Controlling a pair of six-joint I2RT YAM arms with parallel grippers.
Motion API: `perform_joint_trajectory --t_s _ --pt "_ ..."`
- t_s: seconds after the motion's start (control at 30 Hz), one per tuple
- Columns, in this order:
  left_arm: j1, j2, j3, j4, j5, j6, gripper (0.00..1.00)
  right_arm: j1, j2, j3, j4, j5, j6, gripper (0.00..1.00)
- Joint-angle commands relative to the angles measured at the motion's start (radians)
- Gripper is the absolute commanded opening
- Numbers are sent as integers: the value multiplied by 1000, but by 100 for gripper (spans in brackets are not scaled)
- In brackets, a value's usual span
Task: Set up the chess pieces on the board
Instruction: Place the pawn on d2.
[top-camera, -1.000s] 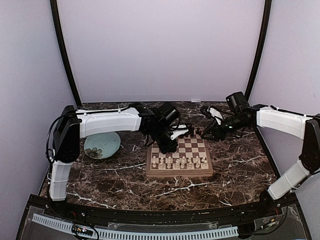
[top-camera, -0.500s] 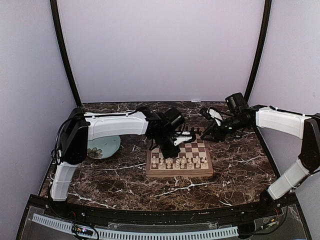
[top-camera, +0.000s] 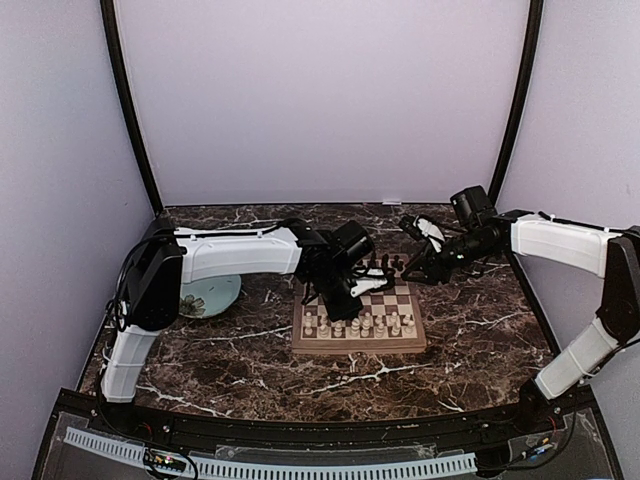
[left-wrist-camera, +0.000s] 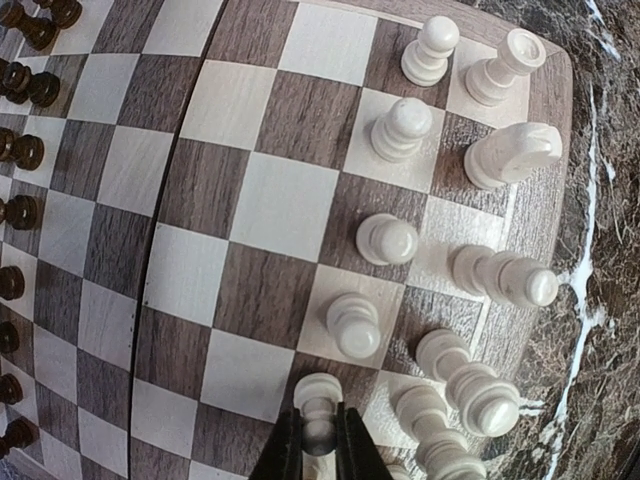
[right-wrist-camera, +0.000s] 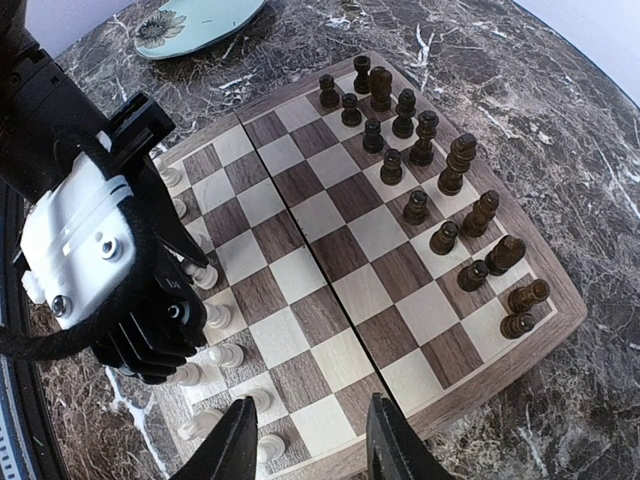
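Left gripper: jaws clamped on one white pawn, gripped about the waist, at 6 o'clock in the left wrist view.

Pawn upright, long axis vertical, head toward the camera and base toward the board. It stands over a dark square in the white pawn rank, at 7 o'clock of the neighbouring pawn. Whether the base touches the wood cannot be told.

Judgement: placing step close to done. The coming move is the release. Clearance is tight against the neighbour and the back-rank pieces at 3 o'clock.

Right gripper: jaws apart, empty, at 1 o'clock of the board's centre in the top view, on the side of the dark pieces. The left arm is the nearer
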Motion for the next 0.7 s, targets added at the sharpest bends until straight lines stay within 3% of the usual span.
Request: perform_joint_trajectory --t_s 0.0,0.67 --pt "-7 -2 23 -30 -10 16 10 -4 16 -5 4 -11 -9 39" --pt "-7 -3 21 -55 0 25 10 -4 27 -1 1 -15 -9 39"
